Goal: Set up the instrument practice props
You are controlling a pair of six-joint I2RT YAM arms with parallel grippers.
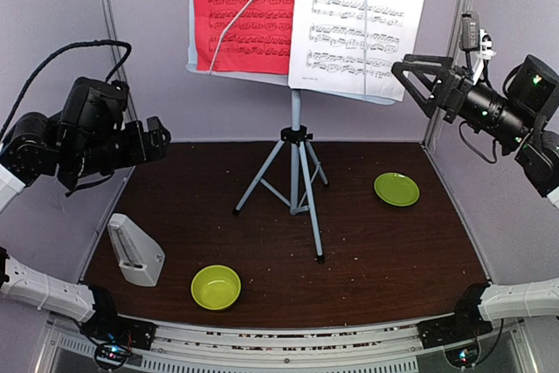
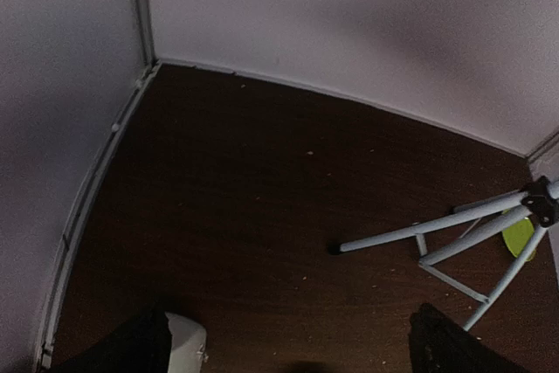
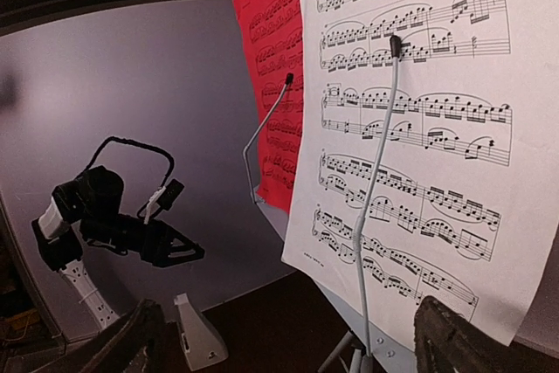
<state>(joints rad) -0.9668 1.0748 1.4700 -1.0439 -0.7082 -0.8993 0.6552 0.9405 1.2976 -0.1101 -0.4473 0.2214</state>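
The pale music stand [image 1: 295,141] stands on its tripod legs at mid table. A red sheet [image 1: 240,10] and a white sheet [image 1: 358,19] rest on its desk, each under a thin wire arm. The pale-grey pyramid metronome [image 1: 134,251] stands upright at the near left. My left gripper [image 1: 160,135] is open and empty, raised above the table's left side, with the metronome's top [image 2: 185,338] well below it. My right gripper [image 1: 403,72] is open and empty, in the air just right of the white sheet [image 3: 410,128]. The red sheet [image 3: 279,85] and metronome [image 3: 199,338] also show there.
A lime-green bowl [image 1: 216,286] sits near the front edge, left of centre. A flat green plate [image 1: 396,189] lies right of the tripod. One tripod leg [image 2: 419,233] reaches out over the dark table. Pale walls enclose the table on three sides.
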